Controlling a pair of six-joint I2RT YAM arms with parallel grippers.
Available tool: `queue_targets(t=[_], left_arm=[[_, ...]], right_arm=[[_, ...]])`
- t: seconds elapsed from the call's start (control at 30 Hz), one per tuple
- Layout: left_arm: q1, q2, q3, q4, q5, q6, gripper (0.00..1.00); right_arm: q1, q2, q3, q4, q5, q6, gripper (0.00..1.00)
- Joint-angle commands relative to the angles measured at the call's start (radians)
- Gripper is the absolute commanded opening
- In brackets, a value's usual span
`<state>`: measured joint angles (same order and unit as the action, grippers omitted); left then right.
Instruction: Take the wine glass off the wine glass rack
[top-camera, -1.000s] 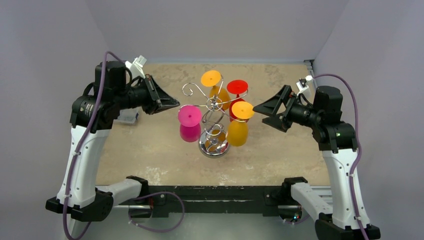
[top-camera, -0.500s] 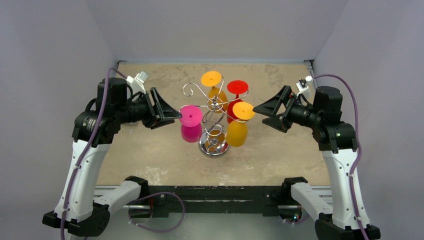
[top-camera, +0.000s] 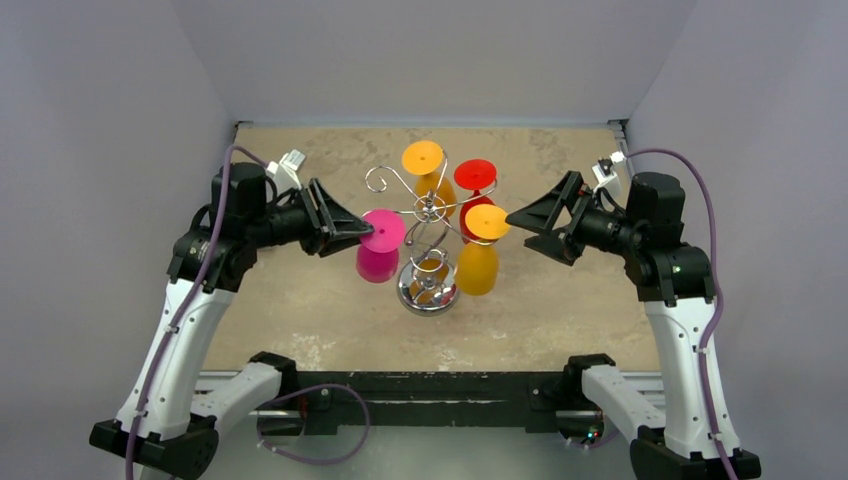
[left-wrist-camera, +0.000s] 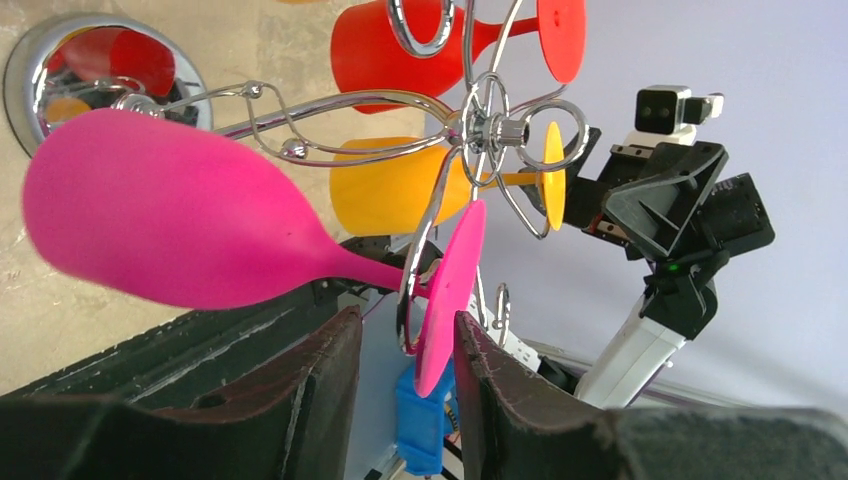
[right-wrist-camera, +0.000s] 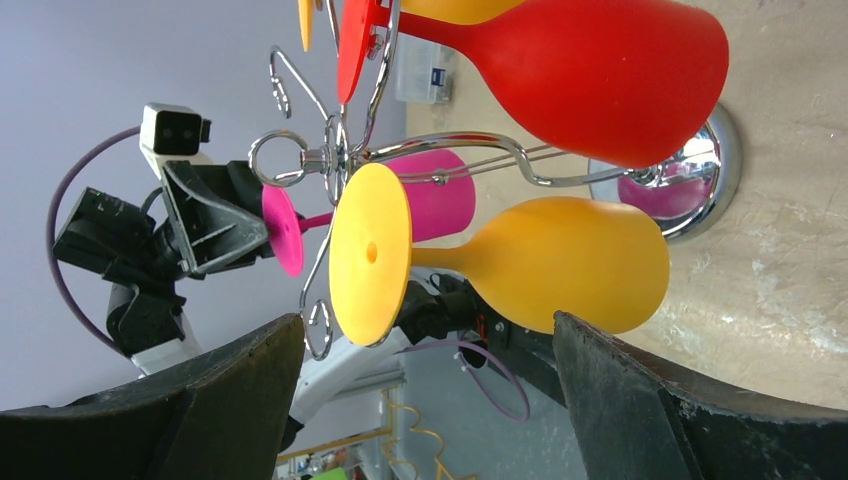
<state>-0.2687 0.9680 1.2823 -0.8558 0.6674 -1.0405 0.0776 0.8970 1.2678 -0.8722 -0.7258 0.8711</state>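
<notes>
The chrome wine glass rack (top-camera: 428, 210) stands mid-table with several glasses hanging upside down on it. The pink wine glass (top-camera: 380, 262) hangs on its left arm. My left gripper (top-camera: 365, 232) is open, its fingers straddling the rim of the pink foot disc; in the left wrist view the gripper (left-wrist-camera: 405, 325) has the disc between its pads, close to the right pad (left-wrist-camera: 480, 370), under the pink glass (left-wrist-camera: 170, 210). My right gripper (top-camera: 520, 227) is open wide, a little apart from the front yellow glass (top-camera: 478, 265), which shows in the right wrist view (right-wrist-camera: 560, 265).
A second yellow glass (top-camera: 423, 158) and a red glass (top-camera: 474, 175) hang at the back of the rack. The rack's domed base (top-camera: 427, 292) sits on the stone-patterned table (top-camera: 300, 300). Grey walls close in on three sides.
My left arm has moved down, so its open fingers now sit around the pink glass's foot. The right arm has not moved.
</notes>
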Motion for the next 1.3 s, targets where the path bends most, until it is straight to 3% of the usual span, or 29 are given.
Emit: queue_targets(t=[0.0, 1.03, 1.27], left_arm=[[0.003, -0.019, 0.009, 0.068, 0.037, -0.038, 0.36], [0.003, -0.058, 0.005, 0.03, 0.065, -0.072, 0.2], [0.003, -0.055, 0.009, 0.036, 0.069, -0.078, 0.04]], right_arm=[[0.001, -0.001, -0.003, -0.006, -0.018, -0.015, 0.93], [0.001, -0.02, -0.04, -0.01, -0.001, -0.017, 0.93], [0.001, -0.021, -0.044, -0.007, 0.001, -0.017, 0.93]])
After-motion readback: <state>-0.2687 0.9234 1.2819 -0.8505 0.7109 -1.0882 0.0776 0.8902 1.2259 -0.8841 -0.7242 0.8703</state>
